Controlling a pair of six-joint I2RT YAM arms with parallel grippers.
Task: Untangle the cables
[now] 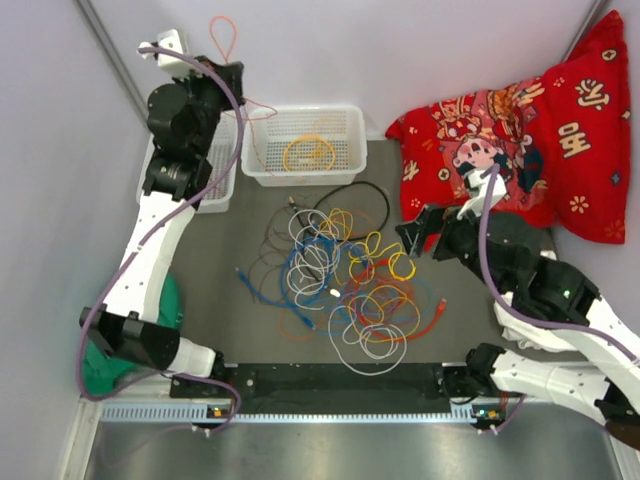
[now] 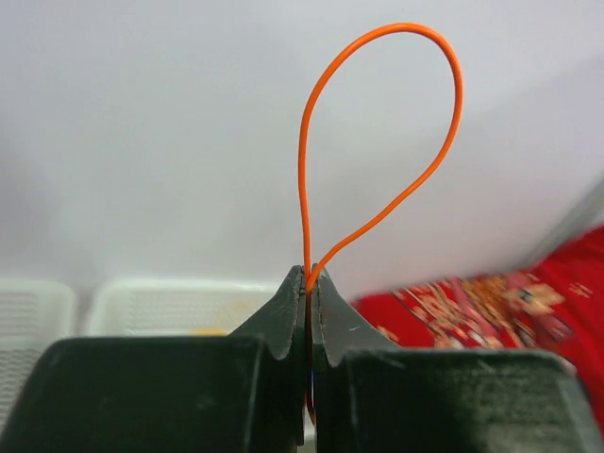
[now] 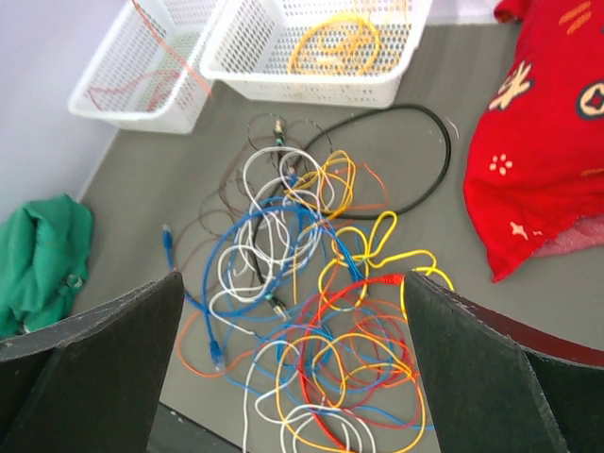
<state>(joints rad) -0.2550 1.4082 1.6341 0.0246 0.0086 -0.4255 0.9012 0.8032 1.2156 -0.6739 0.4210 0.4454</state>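
A tangle of cables [image 1: 345, 285], yellow, blue, white, red and orange, lies on the grey mat. In the right wrist view the tangle [image 3: 311, 311] is spread out below the jaws. My left gripper [image 1: 226, 72] is raised at the back left. It is shut on a thin orange wire [image 2: 377, 123], which loops up above the closed fingertips [image 2: 310, 278]. This wire [image 1: 224, 36] trails down towards the baskets. My right gripper [image 1: 415, 235] is open and empty, above the right edge of the tangle; it also shows in the right wrist view [image 3: 293, 278].
A white basket [image 1: 305, 175] holds a coiled yellow cable [image 1: 310, 153]. A second white basket [image 1: 215, 195] stands left of it, partly hidden by my left arm. A black cable loop [image 1: 352, 205], a red cushion [image 1: 530, 130] at back right, a green cloth [image 1: 100, 350] at left.
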